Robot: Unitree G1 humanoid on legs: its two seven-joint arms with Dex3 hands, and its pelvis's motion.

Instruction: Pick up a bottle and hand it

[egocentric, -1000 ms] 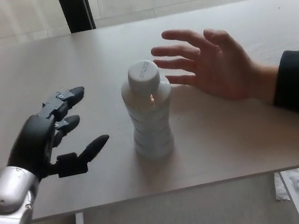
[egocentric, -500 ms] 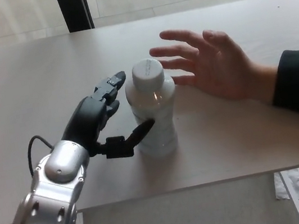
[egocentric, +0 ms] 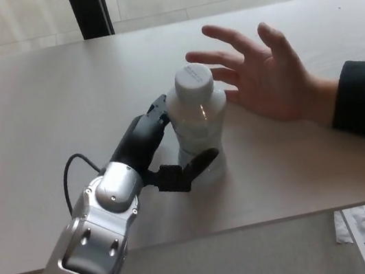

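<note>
Left hand (egocentric: 150, 157) fingers (egocentric: 157, 109) are open against the bottle (egocentric: 197, 131) on the desk (egocentric: 40, 118); a person's hand (egocentric: 263, 75) is waiting just beyond.

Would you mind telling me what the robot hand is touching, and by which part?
The left robot hand touches the bottle around its lower body, thumb in front, fingers behind.

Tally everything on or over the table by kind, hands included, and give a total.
Bottles: 1, the white capped bottle
Robot hands: 1, the left hand, open against the bottle
Person's hands: 1, an open hand beside the bottle
Total: 3, all on or over the table
</note>
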